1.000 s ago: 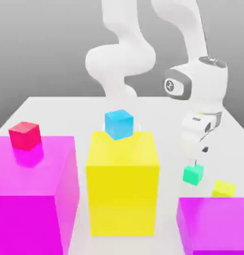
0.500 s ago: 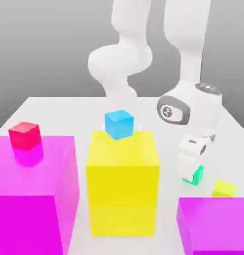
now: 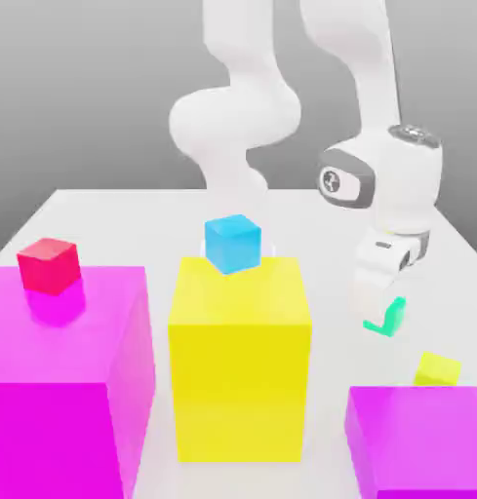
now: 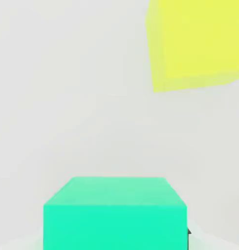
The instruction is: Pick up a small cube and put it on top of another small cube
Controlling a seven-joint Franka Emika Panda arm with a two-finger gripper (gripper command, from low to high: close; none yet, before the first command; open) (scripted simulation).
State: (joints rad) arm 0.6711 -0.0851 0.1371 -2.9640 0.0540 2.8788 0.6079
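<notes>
The small cube (image 3: 390,318), tiny and teal-green, hangs a little above the white table (image 3: 105,210) on the exterior view's right. My gripper (image 3: 382,310) is shut on it, and a white finger (image 3: 373,292) covers part of it. The hand view shows the small cube (image 4: 115,213) close up, and past it the tiny yellow cube (image 4: 197,41) resting on the table. In the exterior view the tiny yellow cube (image 3: 437,369) lies just beyond the front-right magenta block, lower and further right than the held cube.
A big yellow block (image 3: 239,356) stands in the middle with a sky-blue cube (image 3: 232,243) at its top rear. A big magenta block (image 3: 61,380) on the left carries a red cube (image 3: 49,265). Another magenta block (image 3: 417,441) sits front right.
One second ago the gripper hung above the teal cube on the table. It dropped down around the cube, and now it has risen with the cube held off the table.
</notes>
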